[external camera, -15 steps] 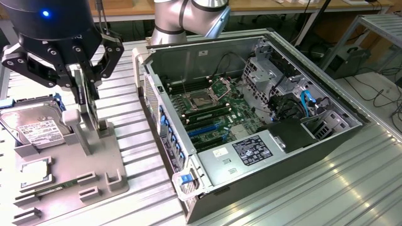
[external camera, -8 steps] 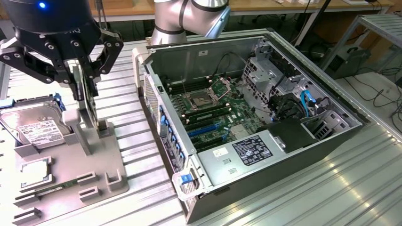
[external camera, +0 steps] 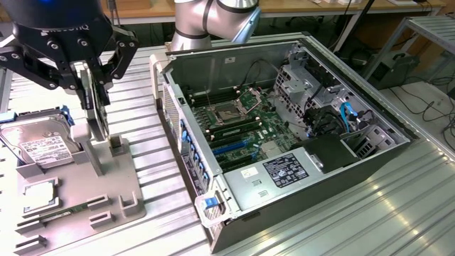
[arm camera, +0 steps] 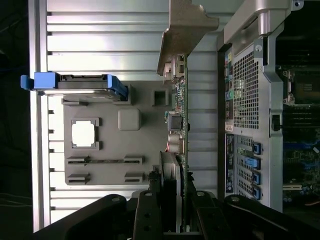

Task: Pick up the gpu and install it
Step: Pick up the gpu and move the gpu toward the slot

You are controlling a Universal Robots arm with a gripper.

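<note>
The gpu [external camera: 97,109] is a thin black card held upright and seen edge-on at the exterior view's left. My gripper [external camera: 91,88] is shut on its upper edge, one finger on each face. In the wrist view the gpu [arm camera: 181,125] runs away from my gripper [arm camera: 177,212], and its silver bracket [arm camera: 186,30] is at the far end. The card hangs over the grey fixture tray [external camera: 128,181], right above its slotted post. I cannot tell whether its lower edge still touches the post.
On the grey tray lie a hard drive in a blue carrier [external camera: 39,141], a CPU [external camera: 39,192] and a green memory stick [external camera: 61,214]. The open computer case [external camera: 398,154] lies on its side at the exterior view's right, with the motherboard's blue slots [external camera: 231,146] exposed.
</note>
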